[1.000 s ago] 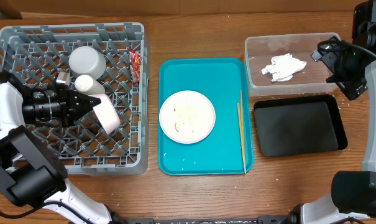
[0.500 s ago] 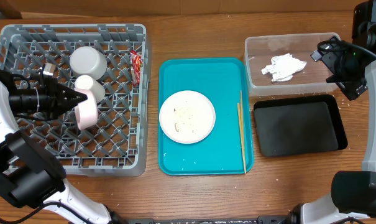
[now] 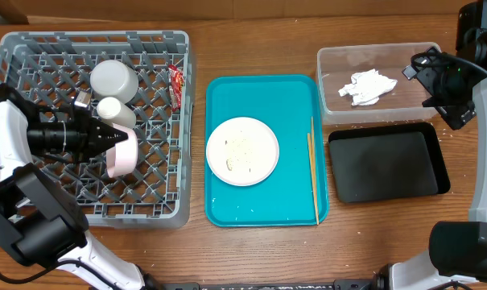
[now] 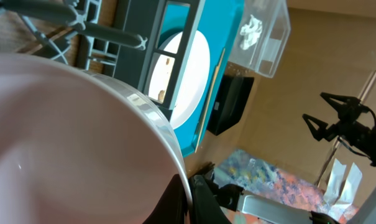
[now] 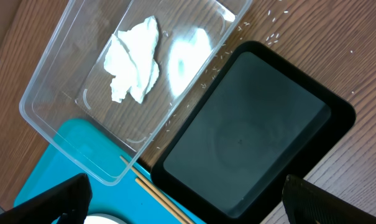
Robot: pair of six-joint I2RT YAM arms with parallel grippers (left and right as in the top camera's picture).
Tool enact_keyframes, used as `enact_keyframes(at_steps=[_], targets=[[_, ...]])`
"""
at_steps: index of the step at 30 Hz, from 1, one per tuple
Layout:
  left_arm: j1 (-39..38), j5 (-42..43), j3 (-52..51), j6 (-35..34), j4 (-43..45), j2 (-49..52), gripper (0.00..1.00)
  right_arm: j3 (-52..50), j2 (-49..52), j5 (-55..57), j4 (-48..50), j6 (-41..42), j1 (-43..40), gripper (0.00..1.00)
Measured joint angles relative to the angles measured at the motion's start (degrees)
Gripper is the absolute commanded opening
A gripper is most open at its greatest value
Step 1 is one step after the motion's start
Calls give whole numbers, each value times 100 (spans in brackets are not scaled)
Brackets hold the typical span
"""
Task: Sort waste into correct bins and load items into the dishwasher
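Observation:
My left gripper point(image 3: 108, 141) is over the grey dish rack point(image 3: 34, 48), shut on the rim of a pale pink bowl point(image 3: 122, 159) that it holds tilted on its side just above the lattice. In the left wrist view the bowl point(image 4: 63, 143) fills the lower left of the frame, its rim pinched between my fingertips point(image 4: 203, 196). A white cup point(image 3: 114, 78) and a smaller white piece point(image 3: 114, 108) stand in the rack, with the red sauce packet point(image 3: 175, 85) at its right wall. A white plate point(image 3: 242, 151) with rice crumbs and the chopsticks point(image 3: 313, 169) lie on the teal tray point(image 3: 227, 209). My right gripper point(image 3: 441, 90) is open and empty above the bins.
The clear tub point(image 3: 332, 60) holds the crumpled napkin point(image 3: 369, 87); the napkin also shows in the right wrist view point(image 5: 135, 59). The black tray point(image 3: 388, 161) lies just in front of the tub, with rice crumbs point(image 5: 276, 36) scattered on the wood beside it.
My left gripper carried the bowl left across the rack, then back a little right and toward the front. The right arm has not moved.

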Motion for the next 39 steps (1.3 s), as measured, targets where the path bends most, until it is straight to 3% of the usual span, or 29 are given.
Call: enact_keyframes(at_steps=[15,39], targets=[[37,588,-42,101,-7,0,4,0,0,0,0,-2,-2,100],[37,376,-46,-140,2,-20,4,0,0,0,-2,-2,-2,100]])
